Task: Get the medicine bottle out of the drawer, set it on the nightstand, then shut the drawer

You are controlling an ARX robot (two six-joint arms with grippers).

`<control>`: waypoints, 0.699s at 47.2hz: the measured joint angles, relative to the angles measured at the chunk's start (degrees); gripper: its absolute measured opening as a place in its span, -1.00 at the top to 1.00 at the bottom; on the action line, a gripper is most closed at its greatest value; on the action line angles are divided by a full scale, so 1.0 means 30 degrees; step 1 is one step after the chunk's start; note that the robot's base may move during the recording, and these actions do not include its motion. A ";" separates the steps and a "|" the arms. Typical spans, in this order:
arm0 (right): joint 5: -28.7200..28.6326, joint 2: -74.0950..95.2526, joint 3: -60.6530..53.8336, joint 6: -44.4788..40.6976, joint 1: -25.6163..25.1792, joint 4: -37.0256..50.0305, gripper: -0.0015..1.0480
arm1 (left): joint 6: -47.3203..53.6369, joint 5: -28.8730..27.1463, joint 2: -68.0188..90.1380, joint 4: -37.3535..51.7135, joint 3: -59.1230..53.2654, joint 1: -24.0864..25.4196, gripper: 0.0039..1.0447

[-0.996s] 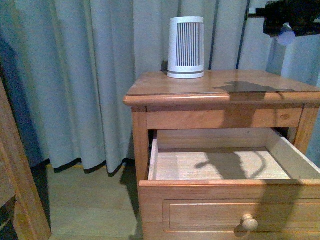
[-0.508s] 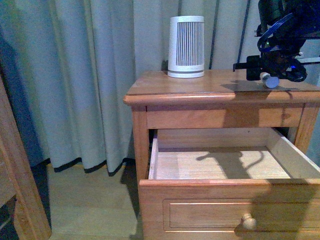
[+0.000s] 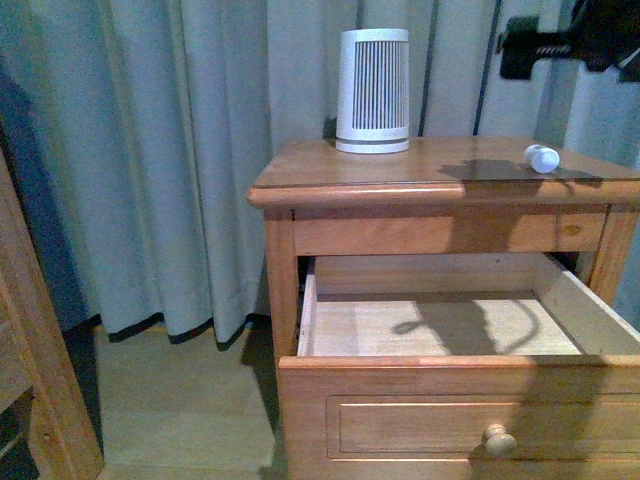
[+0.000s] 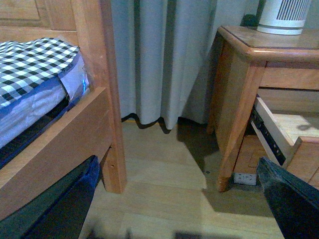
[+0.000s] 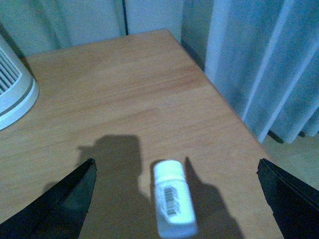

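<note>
1. All three views are dim, with a cool bluish cast on the curtains (image 3: 180, 150).
2. The front view is soft and grainy; a dark arm shadow lies on the nightstand (image 3: 400, 175) top beside the medicine bottle (image 3: 542, 158), and another crosses the pale floor of the drawer (image 3: 440, 330).
3. A faint sheen runs along the top's rounded front edge.
4. In the right wrist view the bottle (image 5: 173, 198) is slightly blurred and flanked by dark shadows on the wood.
5. The left wrist view is dark beneath the nightstand; the near black jaws are out of focus.
</note>
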 joint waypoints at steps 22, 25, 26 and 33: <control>-0.1246 -1.7566 -2.3015 0.0175 0.1151 0.4087 -0.87 | 0.0000 0.0000 0.0000 0.0000 0.0000 0.0000 -0.88; -0.1129 -1.8287 -2.4662 0.0466 0.1574 0.3963 -0.87 | 0.0000 0.0000 0.0000 0.0000 0.0000 0.0000 -0.88; -0.1122 -1.8506 -2.5245 0.0568 0.1763 0.3963 -0.87 | 0.0000 0.0000 0.0000 0.0000 0.0000 0.0000 -0.88; -0.1151 -1.8841 -2.8800 0.1632 0.3082 0.4226 -0.87 | 0.0000 0.0000 0.0000 0.0000 0.0000 0.0000 -0.88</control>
